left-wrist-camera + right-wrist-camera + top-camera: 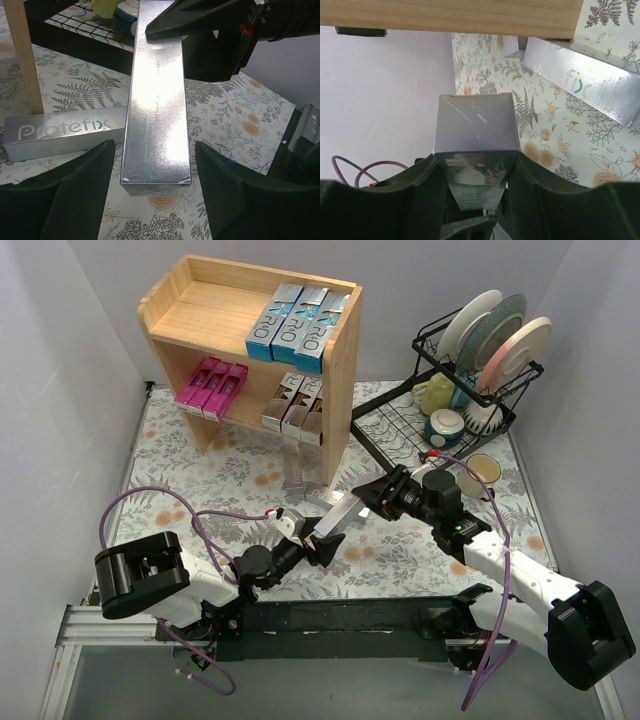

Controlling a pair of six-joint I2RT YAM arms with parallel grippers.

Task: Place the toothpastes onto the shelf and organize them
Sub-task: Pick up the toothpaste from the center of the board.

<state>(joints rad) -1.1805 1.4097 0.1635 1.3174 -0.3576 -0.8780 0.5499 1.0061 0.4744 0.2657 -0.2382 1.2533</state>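
Note:
A plain silver toothpaste box point(340, 515) hangs above the table between the two arms. My right gripper point(372, 495) is shut on its far end; in the right wrist view the box point(475, 125) is pinched between both fingers point(427, 190). My left gripper point(154, 147) straddles the near end of the box point(157, 100), open, with a gap on each side. A second silver box point(60, 135) lies on the table by the shelf leg. The wooden shelf point(200, 310) holds blue boxes point(298, 325) on top, with pink point(212, 385) and silver-black ones point(295, 405) below.
A black wire dish rack point(470, 370) with plates and cups stands at the back right, its tray reaching toward the shelf. The shelf's side panel point(450, 12) is close above the right gripper. The left half of the shelf's top level is bare.

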